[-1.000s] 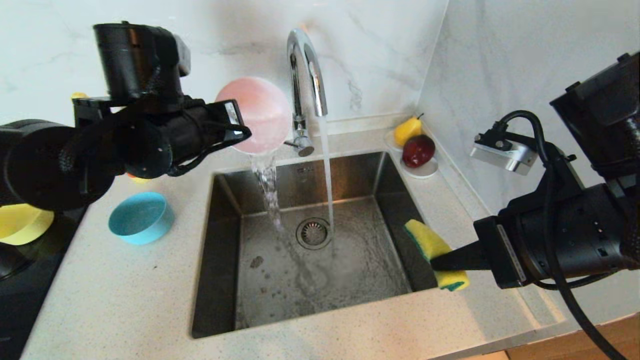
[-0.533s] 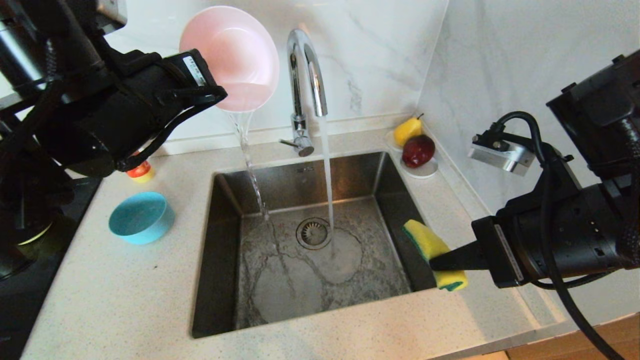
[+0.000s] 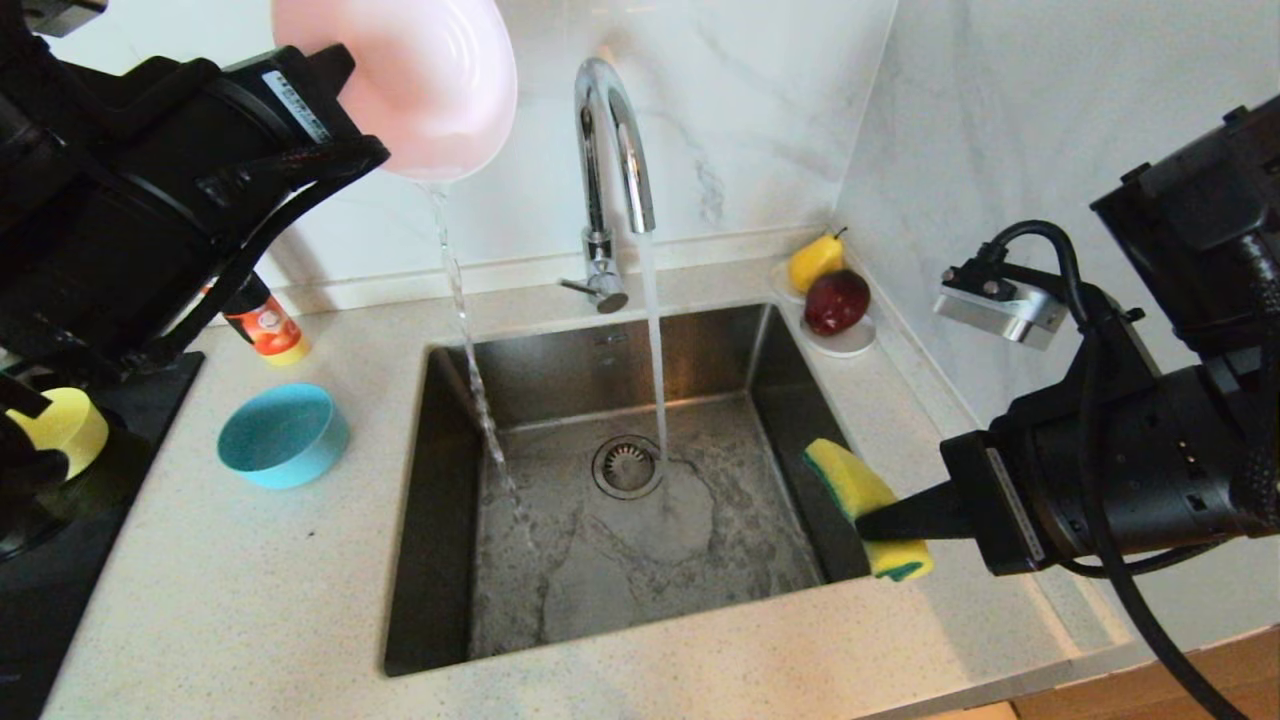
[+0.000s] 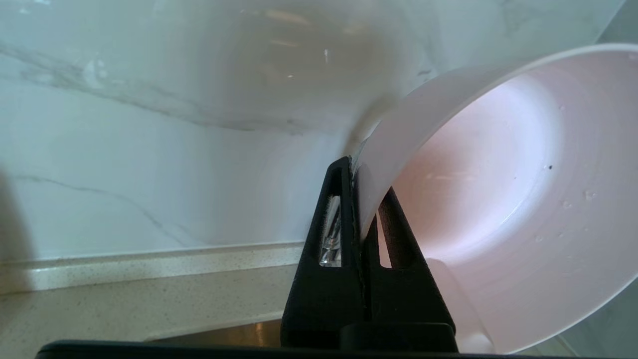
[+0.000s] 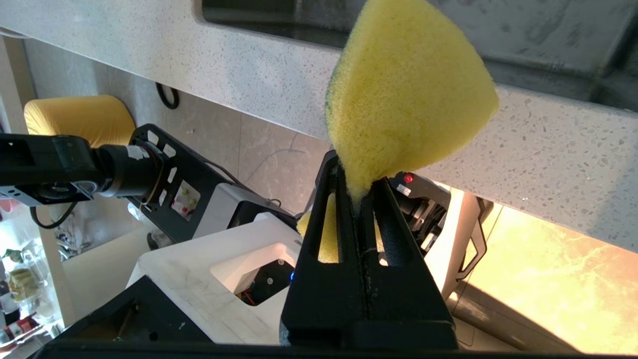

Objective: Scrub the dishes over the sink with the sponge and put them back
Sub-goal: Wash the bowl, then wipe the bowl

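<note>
My right gripper is clenched on the sponge, at the sink's near right corner, partly over the counter. The blue bowl sits on the counter left of the sink, and the yellow bowl is farther left, partly hidden by my arm. Water from the tap falls beside the drain. My left gripper pinches the pink bowl's rim, high near the back wall and tilted; a thin stream runs from it into the sink.
</note>
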{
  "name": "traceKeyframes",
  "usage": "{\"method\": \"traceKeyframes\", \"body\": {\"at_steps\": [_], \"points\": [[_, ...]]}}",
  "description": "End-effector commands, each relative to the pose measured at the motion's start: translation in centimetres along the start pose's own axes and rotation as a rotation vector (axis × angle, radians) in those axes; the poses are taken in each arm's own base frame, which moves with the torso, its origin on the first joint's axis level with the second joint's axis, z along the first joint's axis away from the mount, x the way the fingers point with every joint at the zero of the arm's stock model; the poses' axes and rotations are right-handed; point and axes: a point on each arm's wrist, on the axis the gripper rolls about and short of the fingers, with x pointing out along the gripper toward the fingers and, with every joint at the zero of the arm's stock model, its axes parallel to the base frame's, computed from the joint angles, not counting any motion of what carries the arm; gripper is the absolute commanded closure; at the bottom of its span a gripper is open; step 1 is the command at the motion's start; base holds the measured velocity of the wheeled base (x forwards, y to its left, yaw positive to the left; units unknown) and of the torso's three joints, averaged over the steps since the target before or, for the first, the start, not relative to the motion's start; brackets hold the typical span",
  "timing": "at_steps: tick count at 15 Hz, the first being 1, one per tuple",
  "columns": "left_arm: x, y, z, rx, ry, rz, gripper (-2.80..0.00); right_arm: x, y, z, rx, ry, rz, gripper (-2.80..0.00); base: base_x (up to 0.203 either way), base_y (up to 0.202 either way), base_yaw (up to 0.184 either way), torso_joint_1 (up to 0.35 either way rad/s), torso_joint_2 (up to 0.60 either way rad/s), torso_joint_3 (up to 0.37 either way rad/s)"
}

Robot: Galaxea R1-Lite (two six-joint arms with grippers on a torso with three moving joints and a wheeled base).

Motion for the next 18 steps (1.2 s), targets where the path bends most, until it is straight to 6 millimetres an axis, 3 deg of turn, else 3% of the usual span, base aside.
{"method": "traceKeyframes", "body": {"at_steps": [1,4,8,13,16,18], "points": [[-1.0,0.1,1.2,-0.005,-0.029,-0.019,0.00,0.0,0.0,-0.1,0.002,0.006,0.000,0.00,0.000,0.000,0.000,0.000,0.00,0.000],[-1.2,0.2,0.4,0.003,0.027,-0.033,0.00,-0.1,0.1,0.0,0.000,0.001,0.004,0.00,0.000,0.000,0.000,0.000,0.00,0.000],[-2.1,0.6,-2.4,0.042,0.374,-0.009,0.00,-1.6,1.0,-0.4,-0.032,-0.028,0.044,0.00,0.000,0.000,0.000,0.000,0.00,0.000],[-6.1,1.0,-5.6,0.066,0.704,-0.073,0.00,-2.7,2.7,-0.5,-0.082,-0.048,0.114,0.00,0.000,0.000,0.000,0.000,0.00,0.000],[-7.3,-0.2,-7.5,0.077,0.783,-0.142,0.00,-2.7,3.6,-1.2,-0.113,-0.012,0.156,0.00,0.000,0.000,0.000,0.000,0.00,0.000],[-7.0,-1.0,-9.1,0.104,0.822,-0.131,0.00,-2.2,4.2,-1.7,-0.134,0.019,0.173,0.00,0.000,0.000,0.000,0.000,0.00,0.000]]}}
